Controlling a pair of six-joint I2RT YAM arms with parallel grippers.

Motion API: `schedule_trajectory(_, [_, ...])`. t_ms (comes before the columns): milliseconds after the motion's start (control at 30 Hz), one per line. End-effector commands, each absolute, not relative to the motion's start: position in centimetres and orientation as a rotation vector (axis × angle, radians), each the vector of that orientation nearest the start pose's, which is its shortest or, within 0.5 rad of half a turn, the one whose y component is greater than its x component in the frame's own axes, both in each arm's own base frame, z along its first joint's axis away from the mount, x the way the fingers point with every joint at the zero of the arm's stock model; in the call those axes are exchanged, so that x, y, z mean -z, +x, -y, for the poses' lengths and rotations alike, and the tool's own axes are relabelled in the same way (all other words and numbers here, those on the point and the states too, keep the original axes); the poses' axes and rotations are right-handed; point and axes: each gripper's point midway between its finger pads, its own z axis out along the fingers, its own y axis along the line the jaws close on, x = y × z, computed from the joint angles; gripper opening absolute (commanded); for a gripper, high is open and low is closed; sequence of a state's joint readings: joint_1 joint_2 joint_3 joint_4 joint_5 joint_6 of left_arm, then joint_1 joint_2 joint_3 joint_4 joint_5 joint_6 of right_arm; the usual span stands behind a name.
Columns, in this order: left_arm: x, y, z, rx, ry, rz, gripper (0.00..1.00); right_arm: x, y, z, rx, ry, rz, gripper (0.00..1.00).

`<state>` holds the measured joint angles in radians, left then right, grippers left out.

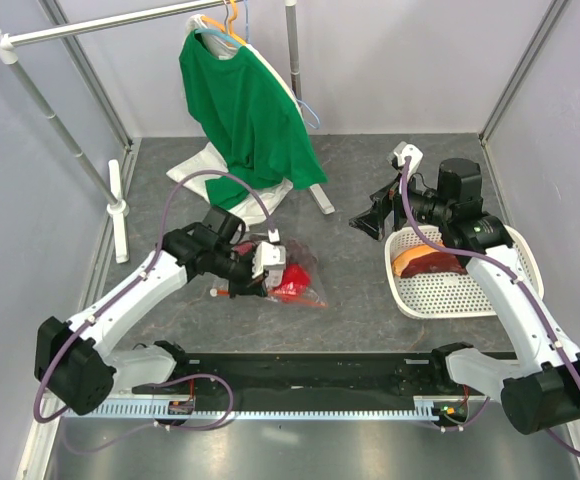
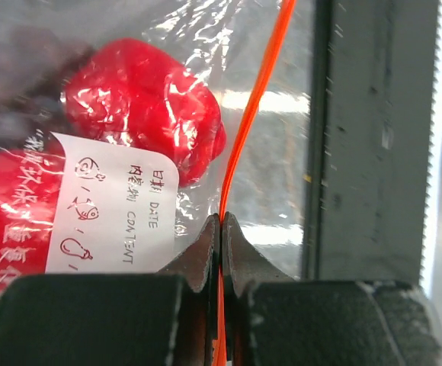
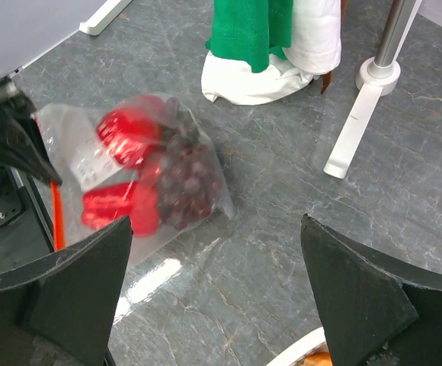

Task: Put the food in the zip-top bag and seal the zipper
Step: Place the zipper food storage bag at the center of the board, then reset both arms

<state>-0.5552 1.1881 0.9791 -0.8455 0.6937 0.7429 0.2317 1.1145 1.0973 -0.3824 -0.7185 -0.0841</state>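
Observation:
The clear zip-top bag (image 1: pixel 295 282) is held up by its zipper edge in front of the left arm. Inside it are glossy red fruits (image 2: pixel 145 107) and a dark purple grape bunch (image 3: pixel 184 184); its white label (image 2: pixel 107 210) faces up. My left gripper (image 2: pixel 221 223) is shut on the orange-red zipper strip (image 2: pixel 255 99), at the bag's front edge in the top view (image 1: pixel 260 272). The strip also shows in the right wrist view (image 3: pixel 56 221). My right gripper (image 3: pixel 213 282) is open and empty, above the table to the bag's right (image 1: pixel 370 220).
A white mesh basket (image 1: pixel 455 295) under the right arm holds an orange and dark red item (image 1: pixel 425 263). A green shirt (image 1: pixel 245 110) hangs from a rack at the back over a white cloth bundle (image 1: pixel 205 165). A white rack foot (image 3: pixel 358 126) lies behind.

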Motion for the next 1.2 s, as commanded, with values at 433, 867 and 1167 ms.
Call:
schedule_trajectory(433, [-16.0,13.8,23.5,0.942,1.633,-1.855,0.75,-28.7,28.5,-17.9,-0.766,-0.773,-1.795,0.98])
schedule_trajectory(867, [-27.5,25.8,15.5,0.623,0.730,-2.074,1.00,-28.1,30.0,-16.5,-0.696,-0.621,-1.944,0.98])
schedule_trajectory(1167, [-27.4,24.9,8.4,0.369,0.492,-2.098,1.00,-24.0,29.9,-11.9,-0.452,-0.359,-2.139,0.98])
